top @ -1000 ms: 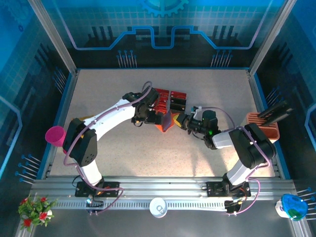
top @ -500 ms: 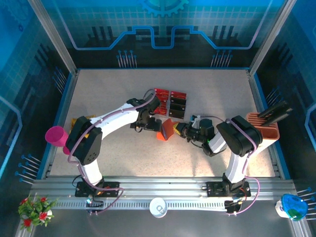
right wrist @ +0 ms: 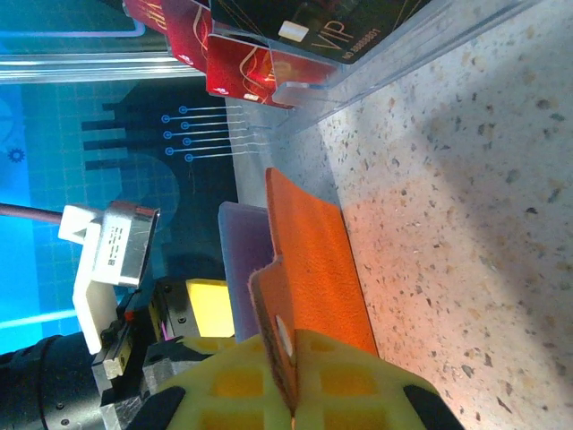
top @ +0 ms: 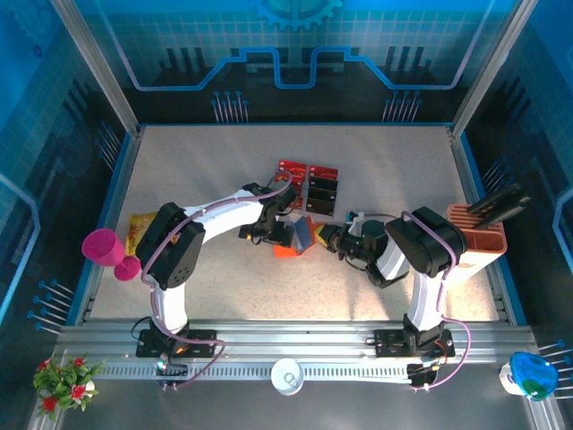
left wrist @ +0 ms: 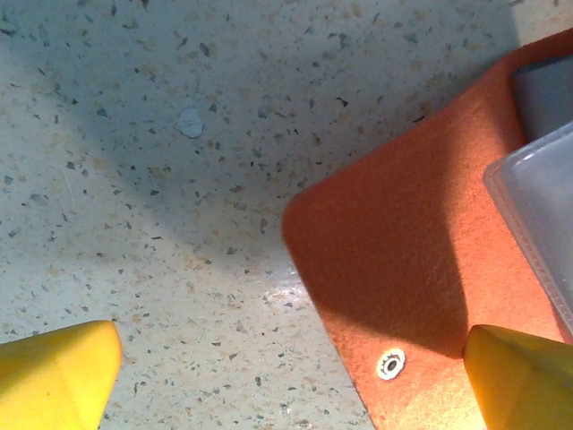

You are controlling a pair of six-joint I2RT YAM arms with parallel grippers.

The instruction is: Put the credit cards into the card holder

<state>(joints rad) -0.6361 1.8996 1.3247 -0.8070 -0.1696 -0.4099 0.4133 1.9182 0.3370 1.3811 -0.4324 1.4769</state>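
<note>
Orange card holder (right wrist: 313, 269) between right fingers (right wrist: 224, 387)

Orange card holder (top: 288, 249) lies open near red-and-black credit cards (top: 309, 186).

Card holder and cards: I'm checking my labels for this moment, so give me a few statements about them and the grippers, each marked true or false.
1. The right gripper is shut on the card holder's edge. True.
2. The left gripper clamps a card. False: its jaws stand open above the card holder's corner, holding nothing.
3. The credit cards sit in the clear tray. True.
4. The card holder lies inside the clear tray. False: it is on the table, outside the tray, between the two grippers.
</note>
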